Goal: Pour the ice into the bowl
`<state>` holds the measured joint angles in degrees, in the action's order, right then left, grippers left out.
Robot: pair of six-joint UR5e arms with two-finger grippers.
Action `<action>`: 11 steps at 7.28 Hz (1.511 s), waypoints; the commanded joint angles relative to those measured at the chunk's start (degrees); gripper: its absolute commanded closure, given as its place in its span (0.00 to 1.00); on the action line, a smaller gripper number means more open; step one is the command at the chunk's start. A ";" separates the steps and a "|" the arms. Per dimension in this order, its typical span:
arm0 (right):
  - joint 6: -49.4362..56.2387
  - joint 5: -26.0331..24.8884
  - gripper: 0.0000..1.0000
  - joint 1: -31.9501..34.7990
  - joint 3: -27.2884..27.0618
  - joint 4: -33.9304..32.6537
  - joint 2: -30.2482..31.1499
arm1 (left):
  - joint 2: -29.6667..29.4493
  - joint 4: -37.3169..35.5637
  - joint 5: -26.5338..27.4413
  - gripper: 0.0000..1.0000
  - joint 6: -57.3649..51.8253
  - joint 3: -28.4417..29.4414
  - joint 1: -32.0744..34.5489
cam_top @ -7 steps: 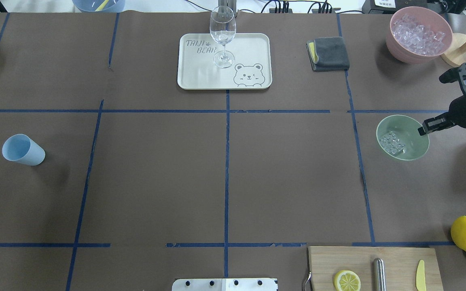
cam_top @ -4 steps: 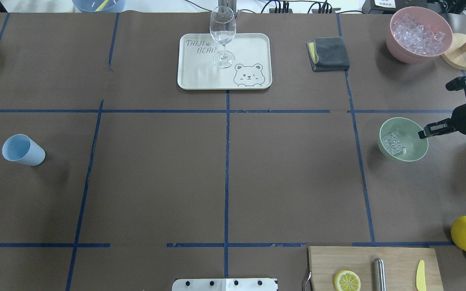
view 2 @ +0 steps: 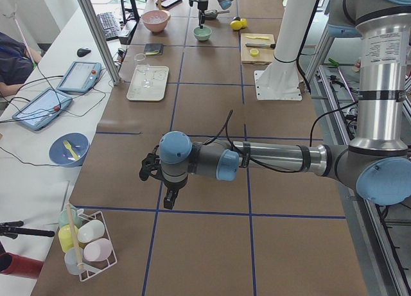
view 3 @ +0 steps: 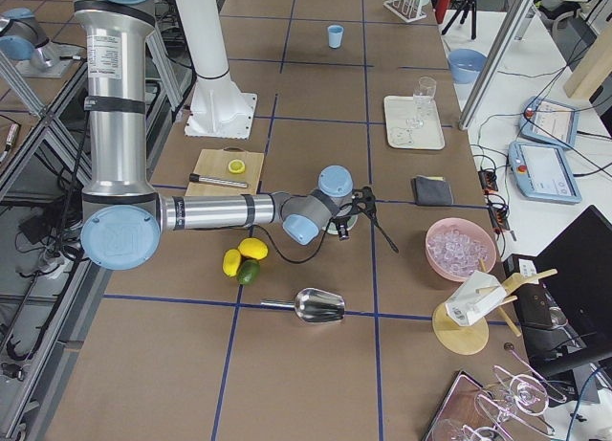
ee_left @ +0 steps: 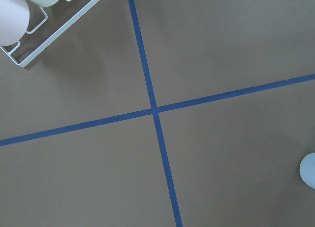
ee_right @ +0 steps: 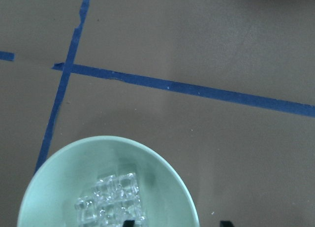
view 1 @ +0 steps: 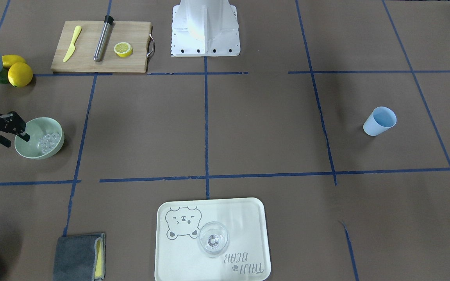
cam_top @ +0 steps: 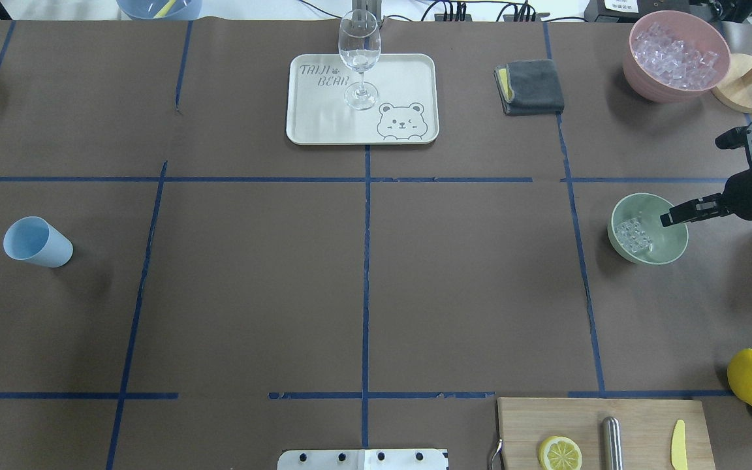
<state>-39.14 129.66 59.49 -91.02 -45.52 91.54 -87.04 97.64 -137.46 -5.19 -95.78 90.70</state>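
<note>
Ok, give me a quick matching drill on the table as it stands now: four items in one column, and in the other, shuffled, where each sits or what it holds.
1. mint-green bowl
2. wine glass
3. lemon half
4. blue cup

A. on the cutting board
B. standing alone, on the robot's left side
C. holds ice
D. on the bear tray

Pairs: 1-C, 2-D, 3-A, 4-B.

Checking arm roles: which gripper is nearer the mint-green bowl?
Right. The right gripper straddles the rim of the bowl, one finger inside; the left gripper hangs at the opposite end, near the wire rack.
</note>
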 commanded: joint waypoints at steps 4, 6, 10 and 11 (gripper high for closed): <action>17.43 0.68 0.00 12.45 -1.35 -12.35 2.41 | 0.21 -0.17 0.00 0.00 0.00 0.59 0.00; 41.03 0.68 0.00 24.73 -1.53 -28.05 1.89 | 0.99 -0.17 0.00 0.00 0.00 0.68 0.00; 48.63 0.59 0.00 32.18 -1.98 -44.04 -0.14 | 2.23 -0.26 -0.09 0.00 0.00 0.33 0.00; 48.63 0.25 0.00 32.18 -2.40 -43.96 0.22 | 2.23 -0.43 0.00 0.00 0.00 0.50 0.00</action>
<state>9.38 130.02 91.35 -93.31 -89.08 91.16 -84.88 97.38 -137.50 -5.18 -95.36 90.70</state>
